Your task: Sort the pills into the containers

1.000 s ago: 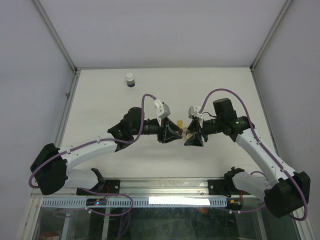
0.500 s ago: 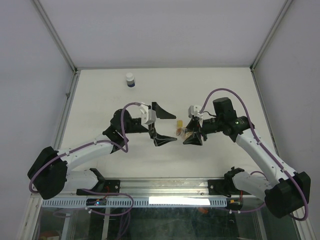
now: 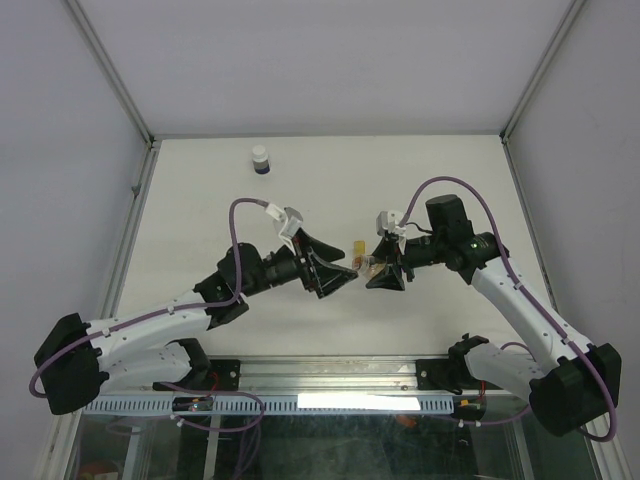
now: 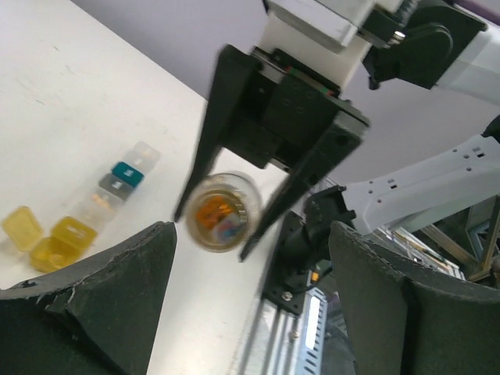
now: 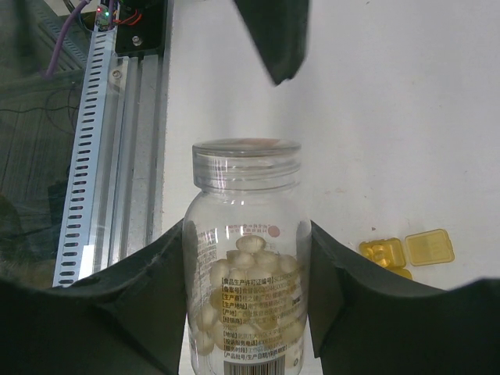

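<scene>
Seen from above, the right claw [image 3: 386, 268] is clamped on a clear pill bottle [image 5: 246, 266] holding pale round pills. The left claw [image 3: 338, 270] faces it with its fingers spread wide, gripping nothing. The containers [image 4: 101, 199], a short strip of joined compartments, lie on the white worktop [image 3: 430, 180] just beside both claws, with the yellow end's lid flipped open.

White-capped dark-bottomed bottle [image 3: 260, 160] upright near far-left corner of white table [image 3: 440, 175].
</scene>
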Robot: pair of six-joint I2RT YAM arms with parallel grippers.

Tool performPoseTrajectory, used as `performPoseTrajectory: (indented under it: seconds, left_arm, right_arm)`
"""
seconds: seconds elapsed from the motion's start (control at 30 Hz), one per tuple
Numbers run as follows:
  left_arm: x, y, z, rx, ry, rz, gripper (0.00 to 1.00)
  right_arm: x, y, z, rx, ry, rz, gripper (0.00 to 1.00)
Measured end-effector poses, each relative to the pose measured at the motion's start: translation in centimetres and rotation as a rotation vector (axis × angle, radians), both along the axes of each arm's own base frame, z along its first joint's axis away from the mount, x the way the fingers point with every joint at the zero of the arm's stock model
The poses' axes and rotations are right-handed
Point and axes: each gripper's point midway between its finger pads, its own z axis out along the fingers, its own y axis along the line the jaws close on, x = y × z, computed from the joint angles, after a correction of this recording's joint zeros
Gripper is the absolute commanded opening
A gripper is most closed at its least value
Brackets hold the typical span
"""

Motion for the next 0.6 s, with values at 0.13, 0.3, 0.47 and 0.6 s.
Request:
performPoseTrajectory:
  seconds: [0.13, 0.3, 0.47, 0.6]
  left_arm:
    - [-1.6, -1.4, 0.8, 0.036, 0.044, 0.015, 0.8]
    - [-0.2, -1.2, 0.9, 0.067, 0.075, 0.091, 0.78]
    - [0.4, -2.2, 0.0, 0.112, 0.106, 0.088, 0.73]
    - [0.5, -3.0, -0.8, 0.14, 0.126, 0.069, 0.71]
  right_arm:
    - [0.0, 0.0, 0.0, 0.001, -0.003, 0.0, 0.0]
    - [0.1, 0.0, 0.0, 0.0, -0.006, -0.002, 0.0]
    - [0.1, 0.0, 0.0, 0.0, -0.005, -0.002, 0.0]
    - [0.1, 0.0, 0.0, 0.0, -0.006, -0.002, 0.0]
